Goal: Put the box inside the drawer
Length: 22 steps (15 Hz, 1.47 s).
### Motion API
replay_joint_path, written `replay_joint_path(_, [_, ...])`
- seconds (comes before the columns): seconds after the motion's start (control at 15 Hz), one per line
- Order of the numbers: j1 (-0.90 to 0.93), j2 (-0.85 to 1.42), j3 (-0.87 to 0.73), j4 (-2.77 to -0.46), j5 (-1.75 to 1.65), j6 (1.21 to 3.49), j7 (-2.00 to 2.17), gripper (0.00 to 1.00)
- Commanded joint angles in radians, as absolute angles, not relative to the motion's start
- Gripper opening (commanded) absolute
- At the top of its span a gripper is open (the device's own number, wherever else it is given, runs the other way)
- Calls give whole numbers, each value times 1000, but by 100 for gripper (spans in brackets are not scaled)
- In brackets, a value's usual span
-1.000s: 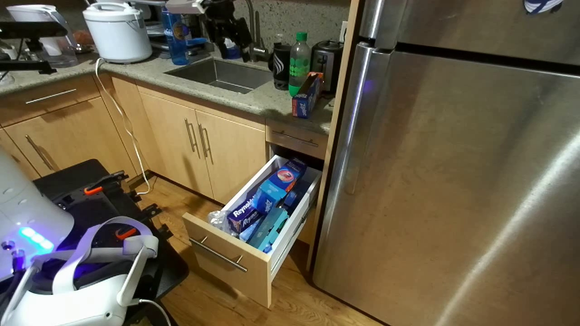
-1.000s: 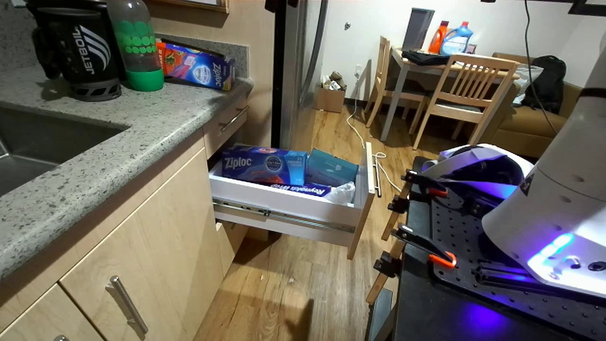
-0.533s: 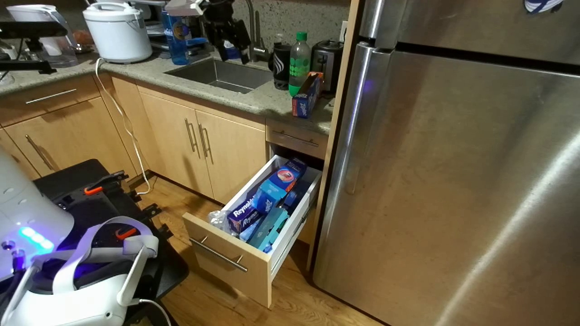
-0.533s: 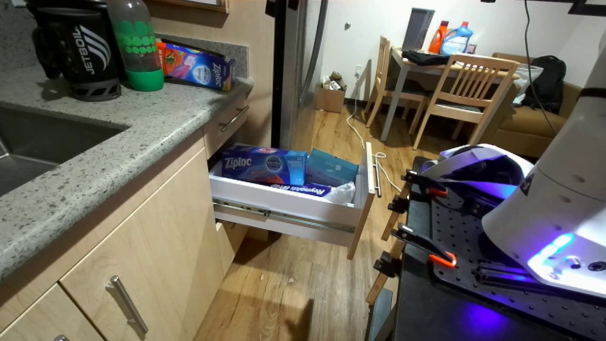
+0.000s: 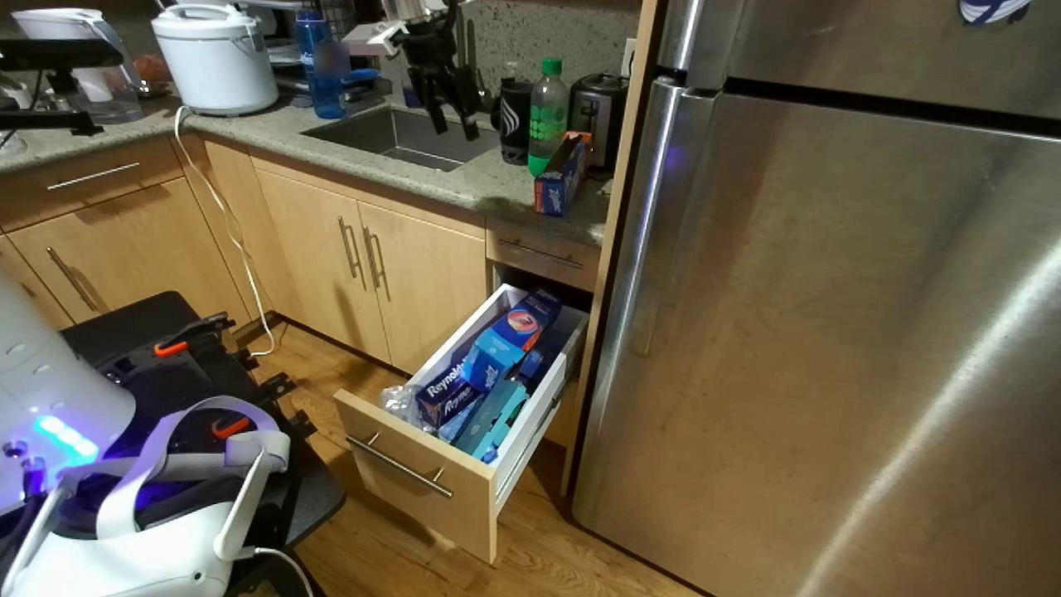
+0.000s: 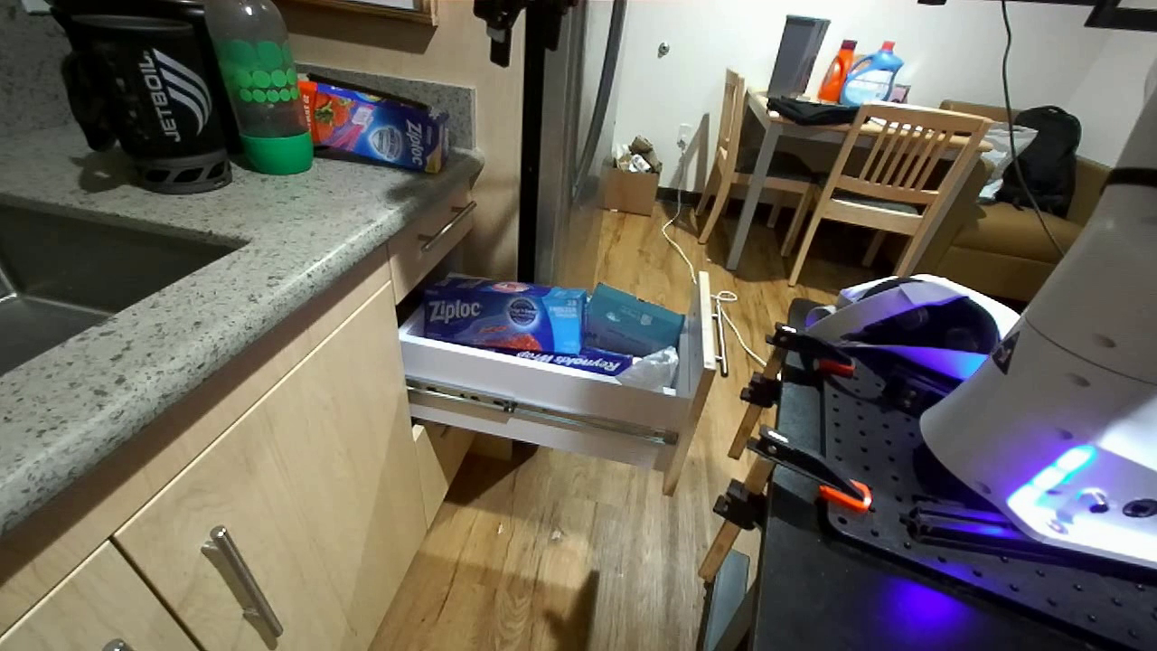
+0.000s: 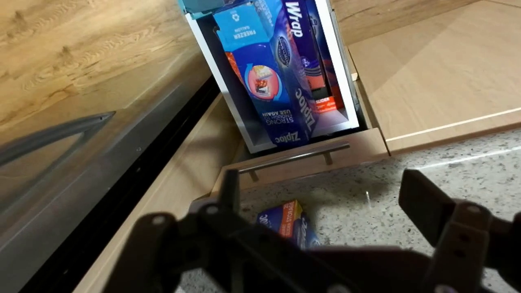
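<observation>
In an exterior view, the black two-fingered tool (image 5: 455, 130) is seen against the steel sink (image 5: 373, 137), and the long blue cardboard Ziploc box (image 5: 564, 177) lies on the speckled grey stone surface (image 5: 497, 182), near the clear bottle (image 5: 548, 116) with green cap and dots. Only here does the white lidded cooker (image 5: 214, 66) show. Lower down, the deep drawer (image 5: 464, 518) with light-wood front and white sides stands pulled out, holding a blue cardboard freezer-bag box (image 5: 507, 338) and a teal carton (image 5: 489, 423). In an exterior view, the top edge cuts the tool off, a slatted wooden chair (image 6: 875, 213) is visible, and the word JETBOIL is readable on the black cup (image 6: 149, 99); the box on the surface turns its broad side here, blue with an orange-red patch and tomato picture. In the wrist view, the tool's fingers (image 7: 423, 203) stand wide apart, away from the box, whose face carries STORAGE on an orange-red band edged with yellow, its lower part hidden behind the tool.
</observation>
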<state>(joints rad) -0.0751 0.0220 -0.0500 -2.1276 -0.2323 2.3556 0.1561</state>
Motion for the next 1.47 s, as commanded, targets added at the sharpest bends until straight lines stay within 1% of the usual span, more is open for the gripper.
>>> replay_joint_path(0.0, [-81,125,-73,-2031,-241,2341,96,100])
replay_joint_path(0.33, [-103,219,-102,-1936,-232,2329,-71,100])
replay_joint_path(0.6, [-117,252,-116,-1861,-249,2309,-151,100])
replay_joint_path(0.67, [-113,236,-116,-1913,-235,2351,-113,100])
replay_joint_path(1.07, [-111,242,-119,-1911,-243,2358,-111,100])
replay_joint_path(1.4, [-126,335,-111,-1812,-238,2392,-216,100])
